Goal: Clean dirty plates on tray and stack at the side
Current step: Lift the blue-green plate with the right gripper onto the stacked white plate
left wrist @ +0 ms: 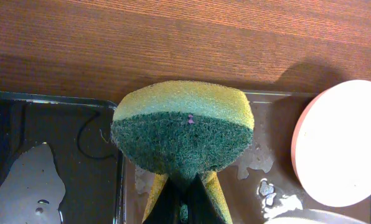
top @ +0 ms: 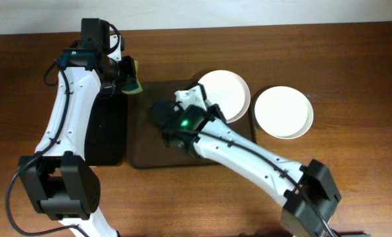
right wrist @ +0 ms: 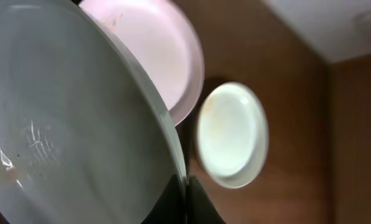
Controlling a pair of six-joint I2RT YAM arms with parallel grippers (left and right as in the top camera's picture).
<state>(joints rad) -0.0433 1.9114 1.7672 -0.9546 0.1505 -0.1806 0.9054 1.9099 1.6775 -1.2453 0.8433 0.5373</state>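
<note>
Moving a plate to the right seems the step in hand: the left end effector (left wrist: 185, 193) pinches a yellow-and-green sponge (left wrist: 182, 124) at the far edge of the large brown rectangular tray (top: 143, 131). The right end effector (right wrist: 187, 198) appears clamped on the rim of a tilted pale round plate (right wrist: 79, 124), though the close view blurs the contact. One round white plate (top: 225, 92) rests at the tray's far right corner; a second white plate (top: 283, 112) sits on the wooden desk (top: 354, 52) beside it. Carry the tilted plate to the right and set it lightly on the rightmost plate.

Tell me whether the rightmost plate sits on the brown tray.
No, the rightmost plate lies on the wooden table, just beyond the brown tray's right rim.
</note>
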